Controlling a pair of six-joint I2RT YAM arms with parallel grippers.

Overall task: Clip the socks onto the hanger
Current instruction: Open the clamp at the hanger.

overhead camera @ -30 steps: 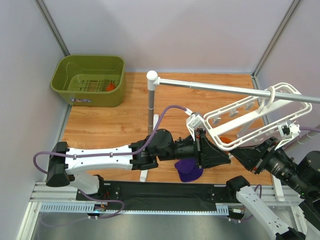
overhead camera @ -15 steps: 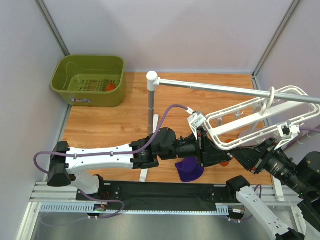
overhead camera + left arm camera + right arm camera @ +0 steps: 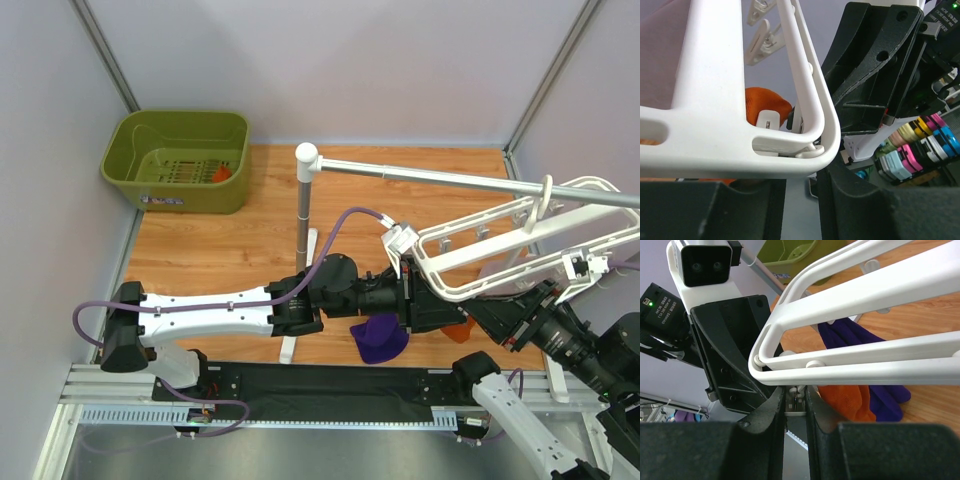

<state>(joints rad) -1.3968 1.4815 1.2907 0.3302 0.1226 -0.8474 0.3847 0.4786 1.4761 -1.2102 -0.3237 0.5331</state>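
Pale lilac walls [image 3: 350,70] enclose a wood-grain table [image 3: 220,250], seen from above. At the upper left of the top view an olive-green basket [image 3: 125,160] stands on the table against the wall; one orange sock [image 3: 222,174] lies inside it, at its right end. Right of the basket, at centre frame, a white post [image 3: 304,200] carries a silver rail [image 3: 430,177] that runs to the right edge.

The left arm [image 3: 220,312] reaches rightward across the lower middle, and a dark purple cloth [image 3: 378,340] lies just below its wrist.

The hanger [image 3: 875,290], a white frame, hangs by its hook from the rail at the right and is tilted between both arms. A second orange sock [image 3: 845,402] lies beneath its near corner, beside the purple cloth.

The left pincer [image 3: 802,190] sits under that corner; its state cannot be told. The fingers of the right pincer [image 3: 796,405] stand close, with a white part in the slit; whether they pinch it cannot be told.
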